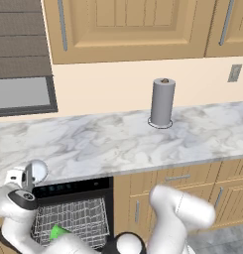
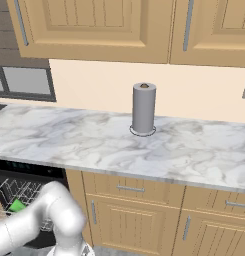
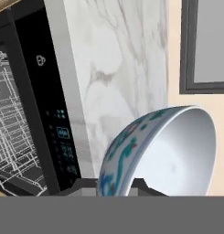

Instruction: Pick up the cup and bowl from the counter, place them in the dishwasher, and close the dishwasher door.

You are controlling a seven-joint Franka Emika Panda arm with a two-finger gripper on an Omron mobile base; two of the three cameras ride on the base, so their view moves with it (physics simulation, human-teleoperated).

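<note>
White links of the arm bend low in the left base view, one thick segment rising at the lower right and another reaching to the far left, where the gripper (image 1: 28,179) sits just above the dishwasher's (image 1: 73,187) dark control strip. The hand is rolled onto its side, and the bowl (image 1: 37,171) stands on edge in its grasp, its pale inside facing right. In the hand view the fingertips (image 3: 141,185) pinch the bowl's (image 3: 168,151) rim between them, the blue-green pattern on its outer wall turned toward the dishwasher (image 3: 45,109), its open side toward the wall. The bowl hangs over the counter's (image 1: 133,144) near edge at the left, above the open appliance.

Below, the white wire rack (image 1: 73,221) is drawn out, and the green cup (image 1: 58,232) lies in it toward the near left; the right base view shows the cup (image 2: 16,205) among the wires too, beside the arm's elbow. A grey paper-towel roll (image 1: 162,102) stands upright on the counter, well to the right of the bowl, near the back wall.
</note>
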